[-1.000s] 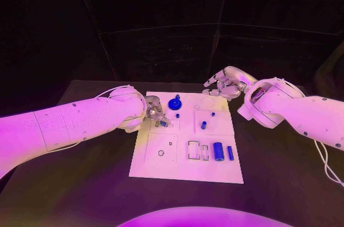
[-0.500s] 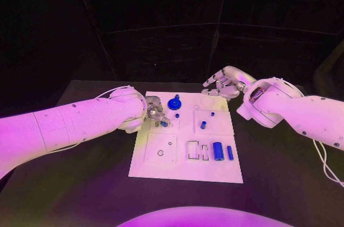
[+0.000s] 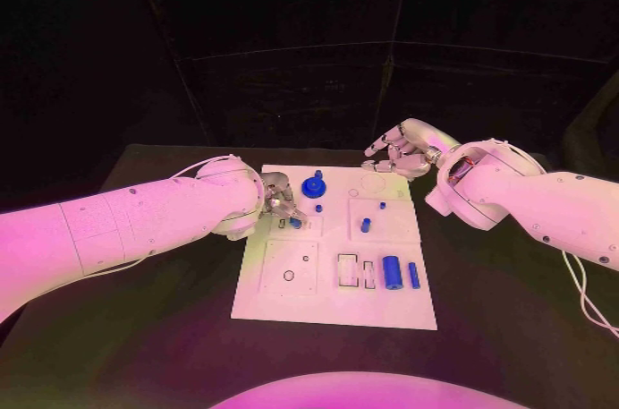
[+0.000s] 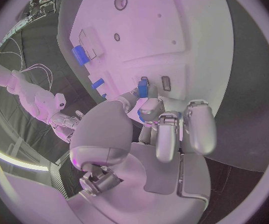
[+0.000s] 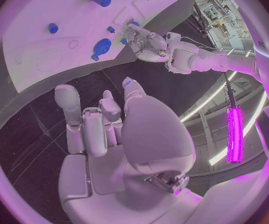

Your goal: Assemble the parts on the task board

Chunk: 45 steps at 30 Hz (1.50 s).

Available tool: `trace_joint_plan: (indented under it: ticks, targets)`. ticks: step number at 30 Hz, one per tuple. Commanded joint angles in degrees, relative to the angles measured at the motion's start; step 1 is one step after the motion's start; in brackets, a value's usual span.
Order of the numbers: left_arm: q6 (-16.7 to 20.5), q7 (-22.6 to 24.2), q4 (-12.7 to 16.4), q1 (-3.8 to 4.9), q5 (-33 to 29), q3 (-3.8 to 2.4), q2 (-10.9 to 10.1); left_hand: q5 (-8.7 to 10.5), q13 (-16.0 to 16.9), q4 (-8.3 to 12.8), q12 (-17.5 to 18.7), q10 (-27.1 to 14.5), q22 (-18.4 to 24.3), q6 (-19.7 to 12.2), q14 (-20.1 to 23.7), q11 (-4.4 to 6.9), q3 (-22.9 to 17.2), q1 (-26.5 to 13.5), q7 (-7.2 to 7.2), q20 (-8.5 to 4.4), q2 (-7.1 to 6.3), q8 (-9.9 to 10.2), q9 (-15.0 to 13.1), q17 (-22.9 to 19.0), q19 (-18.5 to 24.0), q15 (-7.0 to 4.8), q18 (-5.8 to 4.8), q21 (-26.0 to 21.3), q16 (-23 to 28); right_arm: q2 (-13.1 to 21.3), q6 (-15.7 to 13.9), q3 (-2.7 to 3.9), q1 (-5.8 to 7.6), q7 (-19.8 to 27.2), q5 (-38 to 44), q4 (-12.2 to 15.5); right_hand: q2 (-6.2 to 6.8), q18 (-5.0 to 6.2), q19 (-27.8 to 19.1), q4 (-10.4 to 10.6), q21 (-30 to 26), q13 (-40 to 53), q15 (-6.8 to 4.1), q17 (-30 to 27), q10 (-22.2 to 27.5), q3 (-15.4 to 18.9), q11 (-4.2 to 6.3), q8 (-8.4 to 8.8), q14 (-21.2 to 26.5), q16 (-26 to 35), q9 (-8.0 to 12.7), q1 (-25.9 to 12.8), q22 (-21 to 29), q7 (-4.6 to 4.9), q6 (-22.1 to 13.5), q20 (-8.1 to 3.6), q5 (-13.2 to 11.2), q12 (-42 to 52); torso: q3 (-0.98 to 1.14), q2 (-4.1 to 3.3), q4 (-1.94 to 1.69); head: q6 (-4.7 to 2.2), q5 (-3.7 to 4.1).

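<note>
Fingers (image 4: 148, 102) of the left hand (image 3: 277, 205) pinch a small blue part (image 4: 143, 89) over the white task board's (image 3: 323, 306) left edge; right hand (image 3: 402, 152) hovers, fingers apart, holding nothing.

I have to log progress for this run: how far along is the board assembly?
Done, apparently: a round blue part and small pegs stand in the task board. In hand: the left hand pinches a small blue part over the board's left side. Left: a blue cylinder and a thinner piece lie loose nearer the robot. The right hand hovers empty.
</note>
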State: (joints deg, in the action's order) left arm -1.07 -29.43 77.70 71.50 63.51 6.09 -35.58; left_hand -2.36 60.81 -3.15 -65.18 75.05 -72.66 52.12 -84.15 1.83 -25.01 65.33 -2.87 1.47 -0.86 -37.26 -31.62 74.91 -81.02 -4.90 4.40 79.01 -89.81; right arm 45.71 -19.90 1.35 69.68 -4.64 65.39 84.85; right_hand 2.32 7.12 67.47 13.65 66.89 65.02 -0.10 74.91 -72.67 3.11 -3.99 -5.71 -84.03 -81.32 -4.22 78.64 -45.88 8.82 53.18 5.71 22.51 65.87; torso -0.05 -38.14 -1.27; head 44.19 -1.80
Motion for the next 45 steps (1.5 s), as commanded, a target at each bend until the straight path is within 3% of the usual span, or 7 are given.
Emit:
trace_joint_plan:
  ticks: [1, 9, 28, 38, 45]
  targets:
    - [-0.27, 0.07, 0.01, 0.06, 0.33, -0.05, 0.1, -0.39, 0.05, 7.83, -0.35, 0.34, -0.05, 0.06, -5.85, -0.15, -8.14, 0.05, 0.5, 0.03, 0.32, -0.27, -0.05, 15.09, -0.28, 0.0, -0.63, 0.37, -0.19, -0.12, 0.29, 0.03, 0.1, 0.52, -0.18, 0.0, -0.02, 1.0, -0.4, 0.07, -0.31, -0.07, -0.37, 1.11, 0.48, 0.32, 0.11, -0.22, -2.74, 0.17, 0.0, 0.49, 0.06, 0.07, 0.14, 0.05, 0.34, -0.31, -0.01, -0.04, 0.01, 0.11, -0.05]
    - [-3.05, -0.62, -0.47, 0.06, 0.32, -0.05, 0.3, -0.38, -0.1, 7.79, -0.24, 0.29, 0.2, 0.07, -5.85, -0.14, -8.23, -0.04, 0.52, 0.02, 0.27, -0.3, -0.08, 15.09, -0.15, -0.01, -0.58, 0.21, -0.19, -0.22, 0.45, 0.03, 0.09, 0.53, -0.23, -0.12, -0.05, 1.02, -0.45, 0.12, -0.39, -0.13, -0.37, 1.08, 0.52, 0.37, 0.1, -0.24, -2.74, 0.2, 0.0, 0.51, 0.18, 0.07, 0.13, 0.04, 0.39, -0.35, -0.01, -0.01, -0.04, 0.26, 0.01]
    - [-5.12, -0.96, -1.12, 0.06, -0.57, -0.04, 0.7, -0.36, -0.28, 7.42, -0.04, 0.19, 0.43, 0.07, -5.85, -0.15, -8.25, -0.85, 0.54, 0.03, -0.28, -0.38, -0.2, 15.09, 0.0, 0.01, -0.53, 0.03, -0.19, -0.36, 0.58, 0.02, 0.09, 0.61, -0.31, -0.18, -0.08, 1.04, -0.52, 0.18, -0.51, -0.25, -0.37, 1.0, 0.61, 0.43, 0.1, -0.26, -2.72, 0.28, 0.0, 0.54, 0.34, 0.07, 0.11, 0.04, 0.43, -0.46, -0.03, 0.0, -0.02, 0.3, 0.08]
    - [-4.72, -1.16, -1.97, 0.07, -1.51, -0.04, 1.06, -0.34, -0.08, 3.27, -0.32, 0.32, 0.56, 1.18, -5.85, -0.13, -3.25, -6.73, 0.68, 0.01, -2.3, -0.93, -0.57, 15.09, 0.09, -0.03, -0.48, -0.17, -0.19, -0.28, 0.8, 0.02, 0.09, 0.56, -0.4, -0.25, -0.1, 1.1, -0.69, 0.21, -0.69, -0.33, -0.37, 0.85, 0.67, 0.45, 0.1, -0.26, -2.68, 0.38, 0.0, 0.53, 0.67, 0.08, 0.11, 0.04, 0.43, -0.54, -0.02, -0.03, 0.02, 0.29, 0.08]
    - [-4.75, -1.32, -2.78, 0.07, -1.73, -0.04, 1.55, -0.34, 0.18, 1.87, -0.56, 0.32, 0.41, 1.39, -5.85, -0.03, -0.91, -8.24, 0.79, -0.08, -2.52, -0.96, -0.67, 15.09, 0.0, -0.14, -0.5, -0.14, -0.19, -0.26, 0.83, 0.02, 0.09, 0.56, -0.4, -0.19, -0.1, 1.1, -0.7, 0.23, -0.71, -0.36, -0.37, 0.84, 0.7, 0.47, 0.1, -0.27, -2.68, 0.39, 0.0, 0.51, 0.7, 0.08, 0.11, 0.04, 0.43, -0.57, -0.03, -0.03, 0.01, 0.35, 0.14]
